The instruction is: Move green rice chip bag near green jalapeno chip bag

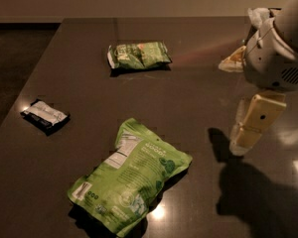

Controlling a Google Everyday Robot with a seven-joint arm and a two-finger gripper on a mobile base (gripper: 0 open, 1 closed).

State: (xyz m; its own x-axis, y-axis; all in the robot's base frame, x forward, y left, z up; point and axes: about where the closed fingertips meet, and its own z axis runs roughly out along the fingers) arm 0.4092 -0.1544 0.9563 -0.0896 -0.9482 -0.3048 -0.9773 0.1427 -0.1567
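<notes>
1. One camera view looks down across a dark counter [198,98] from its near edge. The robot's single arm comes in from the far right.
2. Two green bags lie well apart on the counter. The green rice chip bag [131,177], the large lime one, lies flat at the near middle with its label side up. The green jalapeno chip bag [139,56], smaller and darker, lies at the far middle, almost straight beyond it.
3. One small black-and-white packet [45,115] sits near the left edge, off the line between the two bags.
4. The pincer [242,142] hangs over the right side of the counter, pointing down and a little leftward, with its shadow on the surface beside it. It is released, fully open. It touches neither bag.
5. The coming move turns on one relation: the rice chip bag lies to the left of the pincer and somewhat nearer, with bare counter between them.
6. The bag's long axis runs from near left to far right, so its far-right corner is the part closest to the pincer.
7. My judgement is that the task is at its start. The reach to the rice chip bag has not yet been made, and the bag then needs to be carried toward the far side.
</notes>
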